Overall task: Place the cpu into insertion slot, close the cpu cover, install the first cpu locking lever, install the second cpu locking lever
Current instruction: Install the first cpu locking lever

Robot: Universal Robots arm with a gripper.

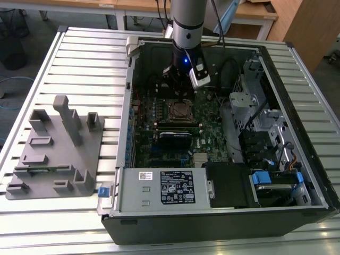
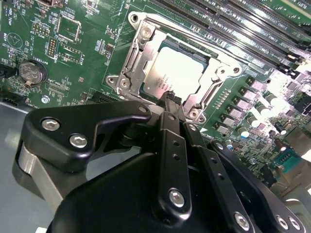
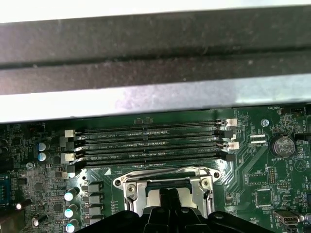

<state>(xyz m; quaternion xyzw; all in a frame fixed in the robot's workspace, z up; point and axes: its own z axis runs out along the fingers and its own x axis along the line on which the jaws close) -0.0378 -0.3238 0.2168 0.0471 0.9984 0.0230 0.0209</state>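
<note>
A slatted metal surface carried an open computer case, with wooden desks behind it and a grey fixture block lying at the exterior view's left. In that exterior view the arm came straight down into the case, and the gripper hung just above the insertion slot near the middle of the green motherboard. The case's far wall stood close behind the arm, a drive cage crowded the exterior view's right, and a black ribbed card lay just beside the socket on the near side.

In the second wrist view the gripper had its fingers pressed together, pinching nothing, their tips at the near edge of the cpu cover. The cpu sat flat in the socket, its silver top showing through the cover's window. Memory slots ran just beyond the frame's far side.

In the first wrist view the fingertips reached over the cover, the memory slots lay beyond it, and the case wall rose close behind them.
</note>
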